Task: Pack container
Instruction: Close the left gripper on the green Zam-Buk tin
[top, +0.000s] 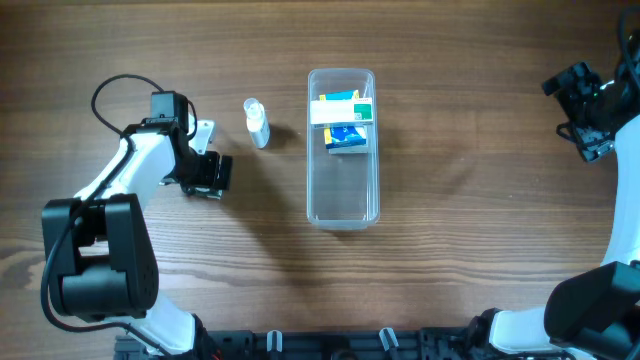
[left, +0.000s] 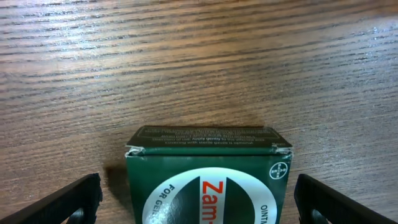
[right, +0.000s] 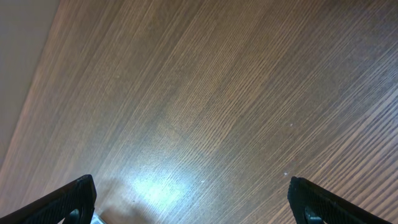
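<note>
The container (top: 343, 195) is a clear, long plastic tub at the table's middle. A white, yellow and green box (top: 341, 108) and a blue box (top: 347, 138) lie in its far half. A dark green box with a white oval label (left: 208, 168) lies on the table between the fingers of my left gripper (left: 196, 186), with a gap on each side. In the overhead view my left gripper (top: 208, 175) is left of the container and hides that box. My right gripper (top: 590, 125) is open and empty at the far right, over bare wood (right: 193, 186).
A small white bottle with a clear cap (top: 257, 122) lies between my left gripper and the container. A black cable (top: 115, 90) loops behind the left arm. The table is brown wood grain.
</note>
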